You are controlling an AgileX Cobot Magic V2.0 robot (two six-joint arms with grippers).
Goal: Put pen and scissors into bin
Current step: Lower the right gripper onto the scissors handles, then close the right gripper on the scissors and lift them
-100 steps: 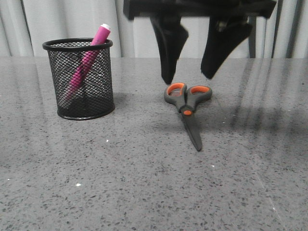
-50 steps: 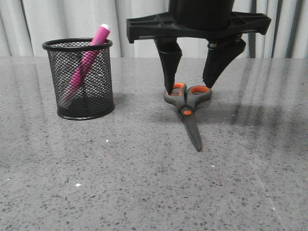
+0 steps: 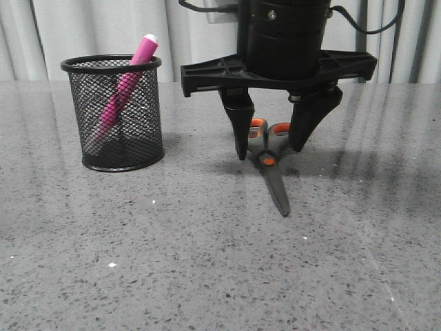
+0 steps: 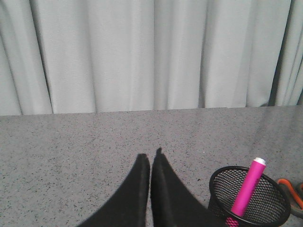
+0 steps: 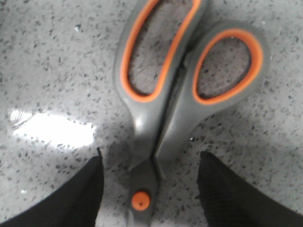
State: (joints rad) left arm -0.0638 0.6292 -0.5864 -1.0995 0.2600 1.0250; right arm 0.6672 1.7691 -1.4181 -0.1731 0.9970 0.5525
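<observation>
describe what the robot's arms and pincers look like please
Both pincers are matte black. The right pincer has two tapered, pointed fingers under a flat black crossbar and a round black wrist housing with black cables. The left pincer shows only two dark, pointed fingers.

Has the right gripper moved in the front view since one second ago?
Yes. The right gripper has come down: its fingertips, earlier above the scissors handles, now flank them near the table. The scissors have not shifted.

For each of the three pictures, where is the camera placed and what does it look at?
Front view: low over the table, facing forward; right gripper straddles scissors, bin holds pen.
Left wrist view: raised, facing curtain; shut left gripper, bin, pen.
Right wrist view: looking down on scissors, open fingers.
All show scissors.
</observation>
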